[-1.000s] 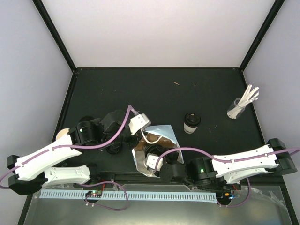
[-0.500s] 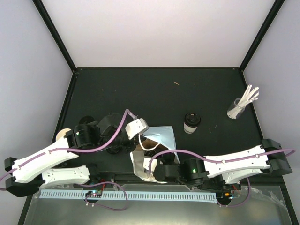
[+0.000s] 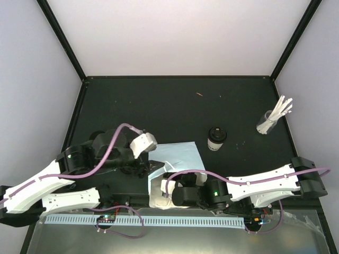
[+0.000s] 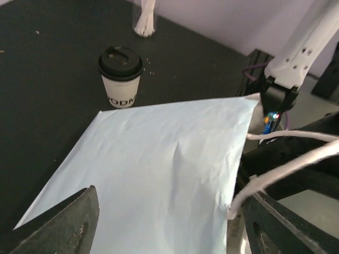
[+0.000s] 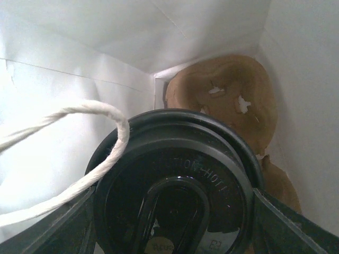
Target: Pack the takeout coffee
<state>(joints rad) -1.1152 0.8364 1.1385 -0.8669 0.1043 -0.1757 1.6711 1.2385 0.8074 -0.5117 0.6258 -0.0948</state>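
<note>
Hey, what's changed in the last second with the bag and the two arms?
The left tool let go of the light-blue bag and drew back left; the bag flopped over, hiding its opening. The right tool pushed left, deeper into the bag, gripping a lidded cup. The other cup and glass of sticks stayed put.

One small cream paper cup (image 3: 216, 138) with a black round plastic lid is standing upright, alone; a second black-lidded cup (image 5: 172, 198) is held in the right gripper at the brown moulded-pulp carrier (image 5: 222, 98).
</note>
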